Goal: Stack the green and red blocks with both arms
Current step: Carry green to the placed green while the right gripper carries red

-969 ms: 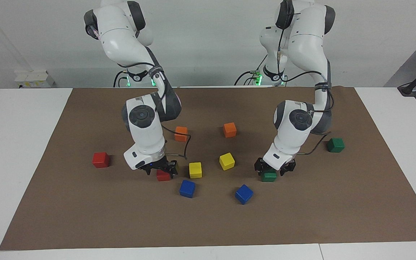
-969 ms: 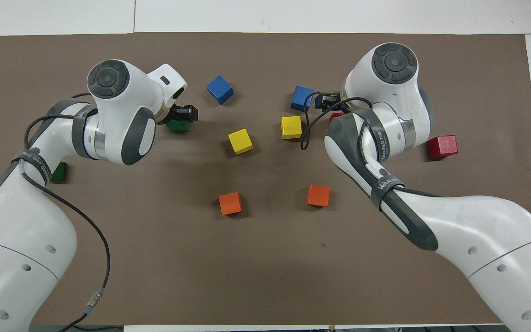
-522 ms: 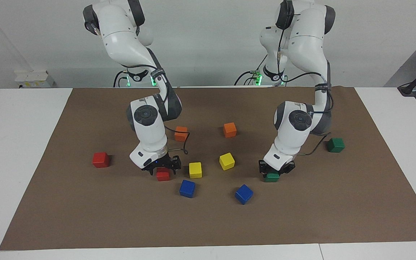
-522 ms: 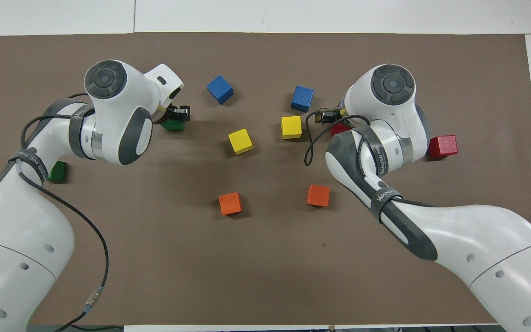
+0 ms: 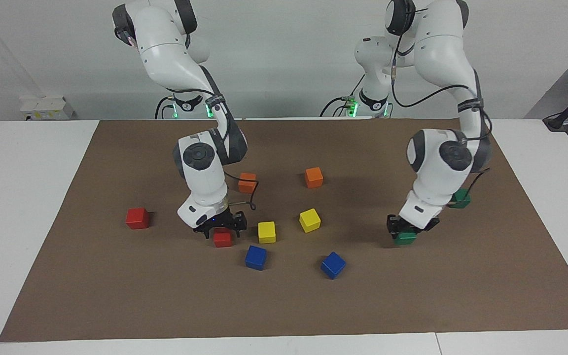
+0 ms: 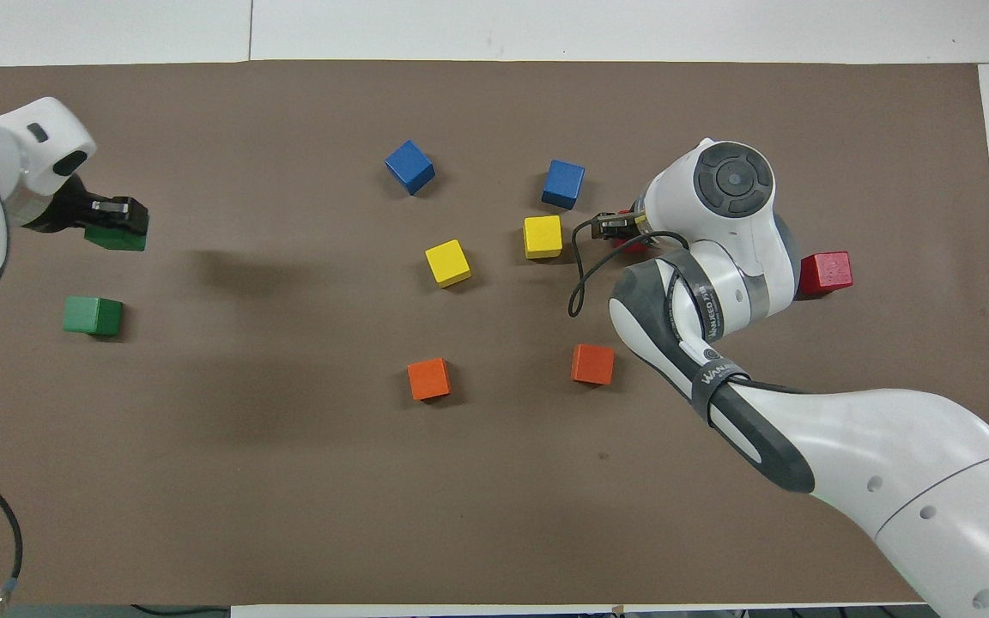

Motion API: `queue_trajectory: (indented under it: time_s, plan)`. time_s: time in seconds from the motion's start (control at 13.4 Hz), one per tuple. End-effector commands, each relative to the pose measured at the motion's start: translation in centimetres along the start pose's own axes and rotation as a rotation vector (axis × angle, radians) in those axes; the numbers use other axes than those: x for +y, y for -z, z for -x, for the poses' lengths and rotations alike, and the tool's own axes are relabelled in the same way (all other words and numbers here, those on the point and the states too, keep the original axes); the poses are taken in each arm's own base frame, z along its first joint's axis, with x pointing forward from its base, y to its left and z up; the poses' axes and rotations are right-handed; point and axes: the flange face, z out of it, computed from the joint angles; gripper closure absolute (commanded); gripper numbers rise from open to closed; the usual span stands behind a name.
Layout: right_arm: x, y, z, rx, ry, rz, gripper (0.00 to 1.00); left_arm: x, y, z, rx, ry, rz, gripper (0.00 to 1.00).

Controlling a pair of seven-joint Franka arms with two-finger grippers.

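Facing view: left gripper (image 5: pixel 405 230) clamped on a green block (image 5: pixel 405 238), carried high toward the left arm's end of the desk (image 5: pixel 42 276); second green block (image 5: pixel 459 198) partly hidden by the arm. Right gripper (image 5: pixel 221 229) straddling a red block (image 5: pixel 223 239), jaws apart.

Overhead view: spare red block (image 6: pixel 824 273) near the right arm's edge. Probably light, rigid; best pinched on opposite flat faces.
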Motion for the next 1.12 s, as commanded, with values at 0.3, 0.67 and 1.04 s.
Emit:
queue_trajectory:
  time_s: [0.3, 0.67, 1.04]
  plan:
    - [3.8, 8.2, -3.4, -0.067, -0.006, 0.060, 1.00, -8.4, -2.8, 7.8, 0.057, -0.108, 0.019, 1.00]
    - [15.1, 14.8, -2.8, -0.100, 0.122, 0.076, 1.00, -7.9, -5.1, 8.8, 0.066, -0.160, 0.029, 1.00]
    - [24.0, 12.7, -0.3, -0.046, 0.115, 0.086, 1.00, -7.6, -6.2, 9.8, 0.056, -0.163, 0.033, 1.00]
